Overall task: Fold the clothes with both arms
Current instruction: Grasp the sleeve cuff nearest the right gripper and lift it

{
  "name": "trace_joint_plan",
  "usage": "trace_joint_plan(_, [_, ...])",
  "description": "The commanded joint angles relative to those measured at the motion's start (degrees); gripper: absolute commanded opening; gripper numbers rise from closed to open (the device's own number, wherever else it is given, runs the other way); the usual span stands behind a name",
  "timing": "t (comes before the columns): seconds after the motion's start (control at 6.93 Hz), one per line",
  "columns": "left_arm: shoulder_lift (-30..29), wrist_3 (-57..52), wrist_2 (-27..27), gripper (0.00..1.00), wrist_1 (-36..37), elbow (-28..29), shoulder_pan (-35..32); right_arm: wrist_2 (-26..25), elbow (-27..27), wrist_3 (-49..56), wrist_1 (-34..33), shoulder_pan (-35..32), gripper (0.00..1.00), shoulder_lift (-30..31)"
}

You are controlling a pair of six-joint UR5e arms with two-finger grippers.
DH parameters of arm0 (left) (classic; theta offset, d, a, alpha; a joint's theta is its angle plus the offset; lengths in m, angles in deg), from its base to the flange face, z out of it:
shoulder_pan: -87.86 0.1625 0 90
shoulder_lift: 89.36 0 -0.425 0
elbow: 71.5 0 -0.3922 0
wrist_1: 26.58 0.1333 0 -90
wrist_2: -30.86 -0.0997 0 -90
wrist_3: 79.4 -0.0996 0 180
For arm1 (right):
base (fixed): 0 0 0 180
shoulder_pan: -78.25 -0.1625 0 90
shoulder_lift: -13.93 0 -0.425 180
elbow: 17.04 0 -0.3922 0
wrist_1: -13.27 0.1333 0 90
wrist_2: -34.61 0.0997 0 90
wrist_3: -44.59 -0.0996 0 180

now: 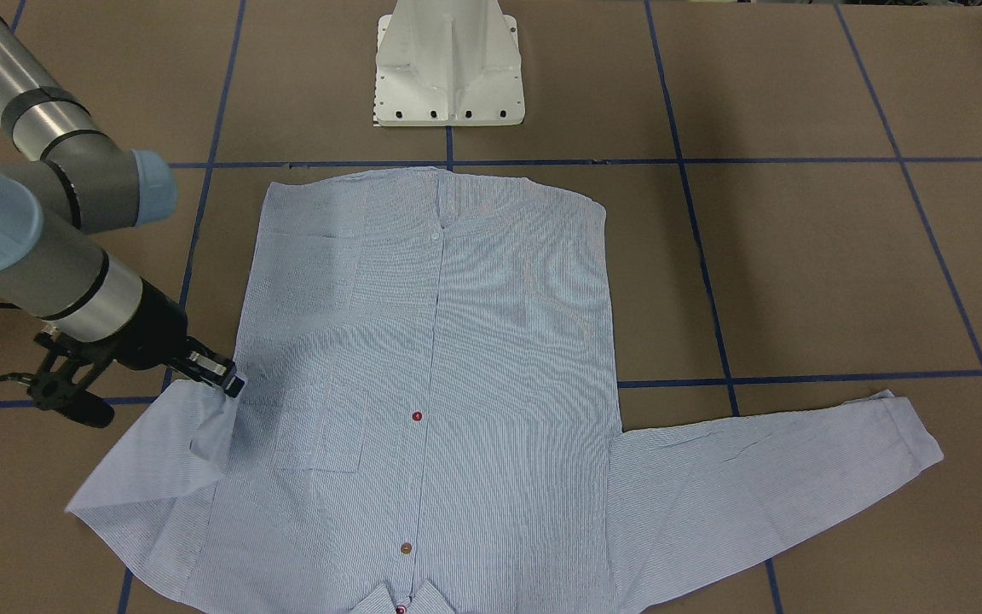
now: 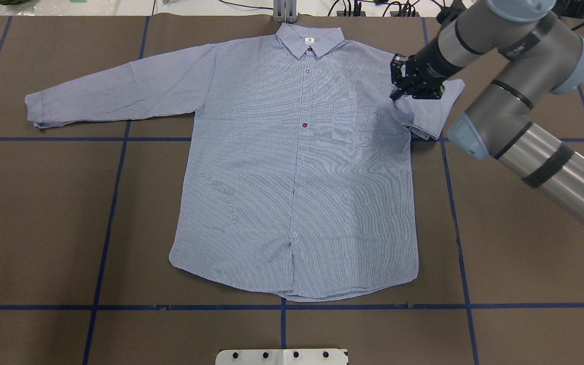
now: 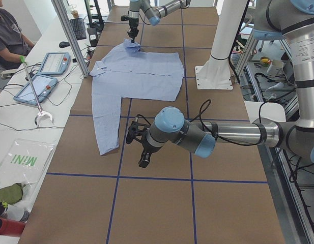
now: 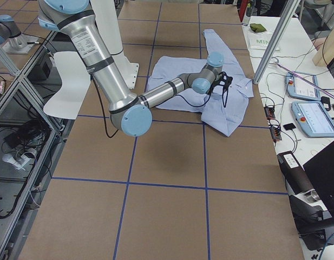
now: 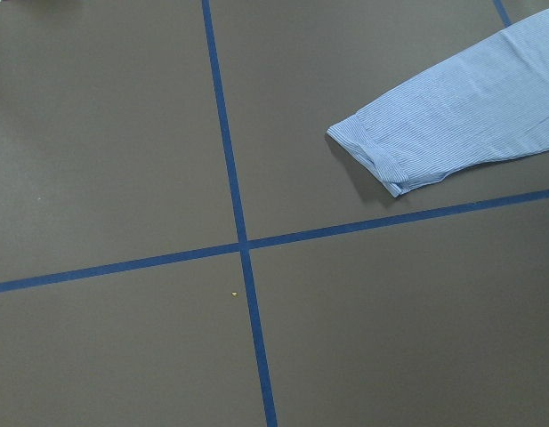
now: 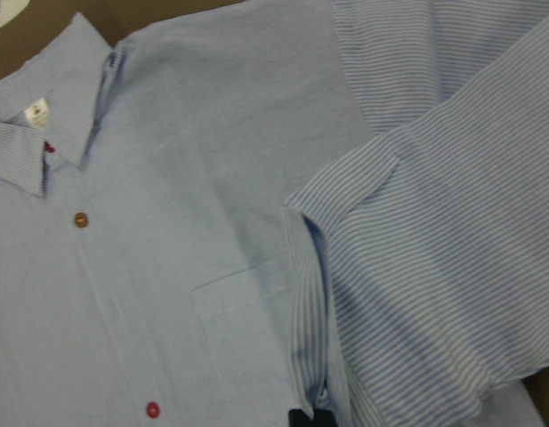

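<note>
Barely begun: right hand (image 1: 231, 384), mid-left, clamps one sleeve (image 1: 150, 477), part-folded; shirt (image 1: 457, 341) otherwise flat. Left hand (image 3: 140, 152): empty; open or shut, can't tell.

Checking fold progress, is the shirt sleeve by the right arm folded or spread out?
Folded: the sleeve doubles back toward the shirt, pinched in the right end effector.

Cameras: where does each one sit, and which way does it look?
Front-facing: across the table, facing the base; shirt, right gripper.
Overhead: above the table, looking down; right arm.
Left: table's left end, looking along it; left arm near.
Right: table's right end; right arm near.
Left wrist: down at a cuff; no body.
Right wrist: down at the collar; a fingertip.
All six see the shirt.
</note>
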Motion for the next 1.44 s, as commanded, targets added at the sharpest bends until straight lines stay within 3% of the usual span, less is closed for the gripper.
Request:
trace_joint_plan(0.0, [0.0, 0.0, 0.1, 0.99, 0.2, -0.2, 0.0, -6.0, -9.3, -3.1, -1.3, 4.0, 0.00, -14.0])
trace_joint_plan(0.43, [0.7, 0.0, 0.8, 0.99, 0.0, -0.2, 0.0, -12.8, -16.3, -4.5, 0.3, 9.1, 0.00, -21.4])
trace_joint_plan(1.15, [0.7, 0.0, 0.9, 0.99, 0.0, -0.2, 0.1, -18.6, -18.4, -6.6, 3.9, 12.2, 0.00, -23.6])
trace_joint_plan(1.3, [1.0, 0.0, 1.0, 0.99, 0.0, -0.2, 0.1, -21.7, -20.2, -7.7, 3.9, 12.9, 0.00, -25.7])
